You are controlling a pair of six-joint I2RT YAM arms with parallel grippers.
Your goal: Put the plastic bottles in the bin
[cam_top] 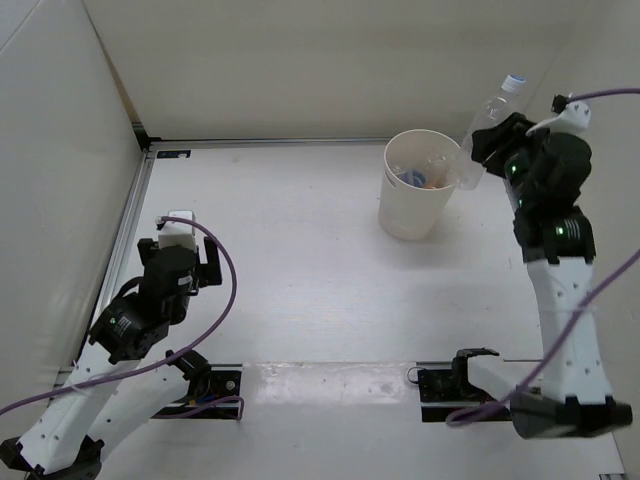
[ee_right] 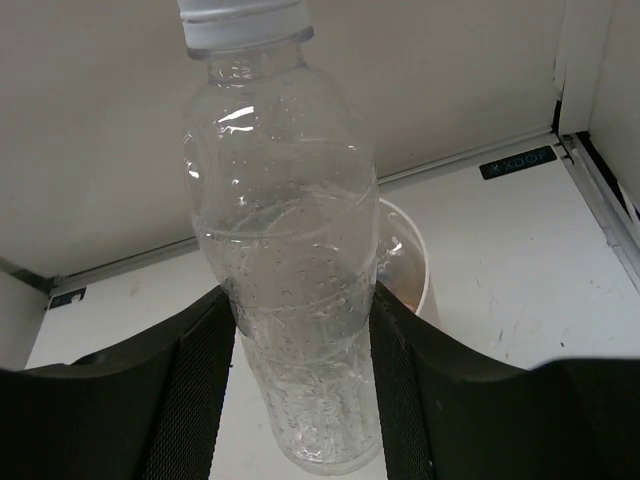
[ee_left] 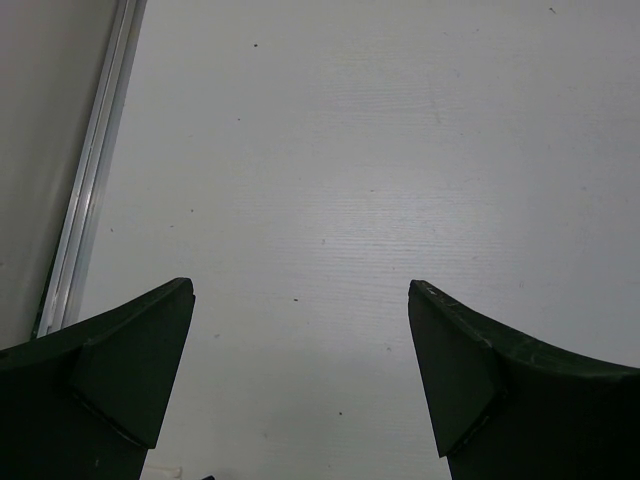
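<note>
The off-white round bin (cam_top: 417,195) stands at the back right of the table; bottles lie inside it, one with a blue label (cam_top: 412,178) and an orange one (cam_top: 428,182). My right gripper (cam_top: 488,150) is shut on the plain clear unlabelled bottle (cam_top: 487,120), holding it raised and tilted, cap up, just right of the bin's rim. In the right wrist view the bottle (ee_right: 290,250) sits between the fingers (ee_right: 190,380), with the bin (ee_right: 405,265) behind it. My left gripper (cam_top: 195,262) is open and empty over the left of the table; its fingers (ee_left: 130,370) frame bare table.
A metal rail (cam_top: 130,225) runs along the table's left edge and another along the back wall (cam_top: 270,143). White enclosure walls stand on the left, back and right. Purple cables hang from both arms.
</note>
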